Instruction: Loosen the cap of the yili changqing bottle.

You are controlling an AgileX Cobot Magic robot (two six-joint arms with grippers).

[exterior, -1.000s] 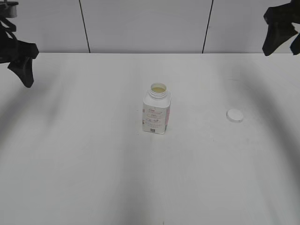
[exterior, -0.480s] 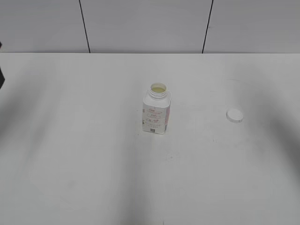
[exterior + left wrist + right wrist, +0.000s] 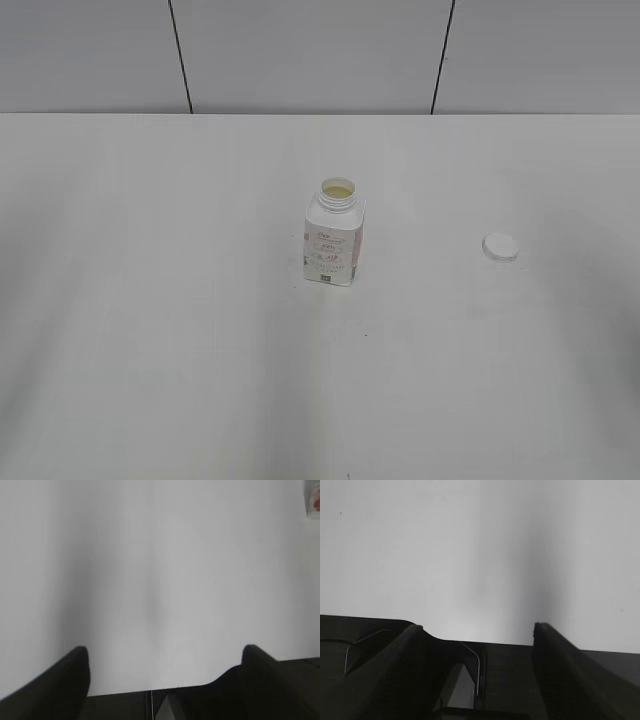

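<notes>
Operator, your two arms, seen a second ago as dark shapes at the upper corners of the exterior view, have since left that view entirely; the bottle and cap have not shifted. Your left claw (image 3: 165, 655) shows in its wrist view as two blunt black fingers standing well apart with nothing between them, over bare matte white tabletop (image 3: 150, 570). The small squarish white plastic yili changqing bottle (image 3: 334, 240) with sloped shoulders and pale pink label print stands upright, far ahead and to the right of that claw. Its round neck is open. Your right claw (image 3: 477, 627) likewise stands spread and empty over plain table. The small round flat-topped white plastic cap (image 3: 500, 246) lies flat on the table, well apart from the bottle.
</notes>
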